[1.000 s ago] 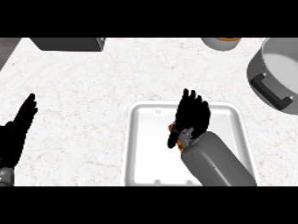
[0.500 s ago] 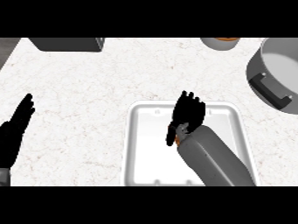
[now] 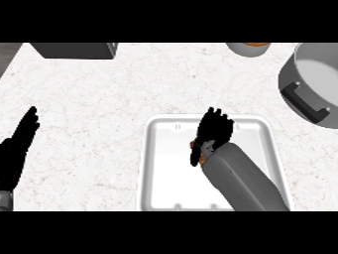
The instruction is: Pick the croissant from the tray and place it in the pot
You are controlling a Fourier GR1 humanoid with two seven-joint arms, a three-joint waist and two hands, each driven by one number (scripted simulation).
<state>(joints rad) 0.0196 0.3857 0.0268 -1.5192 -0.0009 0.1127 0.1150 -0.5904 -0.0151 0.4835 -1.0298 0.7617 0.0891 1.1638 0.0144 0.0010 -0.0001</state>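
- The white tray (image 3: pixel 164 168) lies on the pale speckled counter (image 3: pixel 113 94), near the view's lower edge and a little right of the middle.
- The right hand (image 3: pixel 215 130) is over the tray's far half, and its grey forearm runs back across the tray's near right corner.
- The croissant (image 3: pixel 194 146) is still in the tray. Only a small orange-brown sliver of it shows at the left edge of the right hand, and the rest is hidden under the palm.
- The hand seems to lie on the croissant, but from this steep angle I cannot tell whether it has closed on it or only covers it.
- The left hand (image 3: pixel 7 156) rests well to the left of the tray, by the view's left edge. It is open with straight fingers pointing away from the robot, and it holds nothing.
- The grey pot (image 3: pixel 325 74) stands beyond the tray and to its right, well apart from it. A black handle (image 3: pixel 307 101) faces the tray's side.
- A dark grey box (image 3: pixel 75 49) sits far beyond the tray's left corner at the counter's back edge.
- A round vessel with an orange top (image 3: pixel 248 47) shows beyond the tray's right half, cut off by the view's upper edge.
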